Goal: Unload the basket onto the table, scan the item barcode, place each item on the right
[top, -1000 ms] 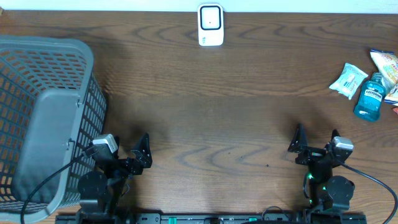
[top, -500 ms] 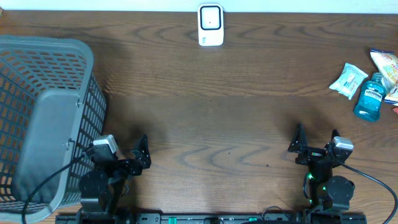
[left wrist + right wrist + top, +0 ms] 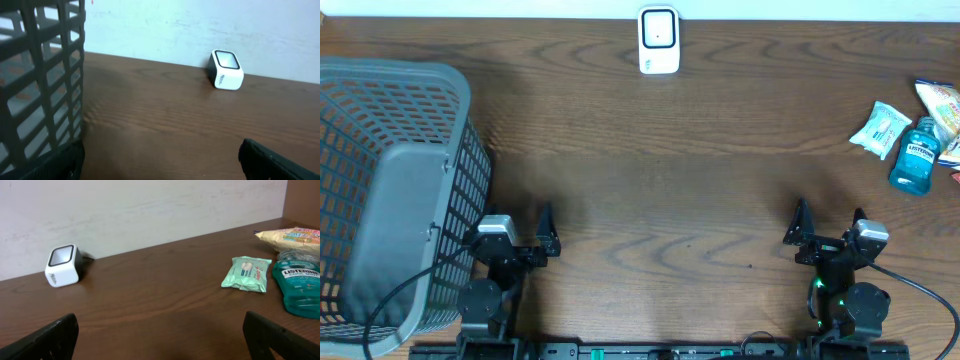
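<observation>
The brown wooden bench fills the overhead view. On its left side stands a grey plastic lattice basket, the biggest thing on it, with its near wall close beside the left arm.

The two arms sit at the near edge of the bench, well apart from each other. The left tool is just beside the basket wall. Its jaws stand wide apart with only bare wood between them, and it has hold of nothing. The right tool is likewise spread wide and holds nothing; in its wrist view the two dark fingers show only at the lower corners.

The goods lie in a cluster at the far right edge of the bench, well away from both tools and nearer the right one. Largest is a blue mouthwash bottle, lying on its side with the label up. Beyond it, toward the right edge, is a yellowish snack bag, partly cut off by the frame. Just left of the bottle lies a pale green and white wipes pack, near the bottle; whether they touch I cannot tell.

The small white scanner stands at the middle of the far edge, by the wall, its window facing up and toward the arms. It is well apart from the goods and from either tool.
</observation>
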### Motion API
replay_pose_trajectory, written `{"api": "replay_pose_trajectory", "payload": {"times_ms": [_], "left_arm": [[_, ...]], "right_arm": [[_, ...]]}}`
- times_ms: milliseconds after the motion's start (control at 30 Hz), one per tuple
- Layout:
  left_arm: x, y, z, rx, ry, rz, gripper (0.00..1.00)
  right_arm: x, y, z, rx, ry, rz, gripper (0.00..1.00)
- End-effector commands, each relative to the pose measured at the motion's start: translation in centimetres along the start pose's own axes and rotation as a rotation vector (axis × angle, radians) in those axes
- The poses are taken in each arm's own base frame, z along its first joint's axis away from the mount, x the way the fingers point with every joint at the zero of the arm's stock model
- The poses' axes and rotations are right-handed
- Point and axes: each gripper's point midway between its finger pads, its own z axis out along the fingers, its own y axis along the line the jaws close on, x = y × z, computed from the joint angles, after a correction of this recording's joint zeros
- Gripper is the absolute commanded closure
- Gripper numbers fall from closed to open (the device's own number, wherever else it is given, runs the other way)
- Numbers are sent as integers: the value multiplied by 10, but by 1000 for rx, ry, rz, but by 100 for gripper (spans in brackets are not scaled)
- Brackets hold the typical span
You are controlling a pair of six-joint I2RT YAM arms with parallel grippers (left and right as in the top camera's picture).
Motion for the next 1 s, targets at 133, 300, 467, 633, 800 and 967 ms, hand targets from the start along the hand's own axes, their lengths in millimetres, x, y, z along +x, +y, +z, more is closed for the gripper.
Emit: {"api": "replay_pose_trajectory", "payload": {"times_ms": [133, 300, 467, 633, 800, 967], "left_arm": [[14, 0, 0, 4, 43, 58, 2], [13, 0, 0, 6, 37, 121, 2], [12, 0, 0, 6, 35, 121, 2], [12, 0, 0, 6, 34, 121, 2], [12, 0, 0, 6, 34, 121, 2], [12, 0, 0, 6, 34, 121, 2]], "right_arm": [[0, -5, 0, 21, -5, -13, 1], [0, -5, 0, 21, -5, -13, 1], [0, -5, 0, 21, -5, -13, 1], [0, -5, 0, 21, -5, -13, 1], [0, -5, 0, 21, -5, -13, 1], [0, -5, 0, 21, -5, -13, 1]]}}
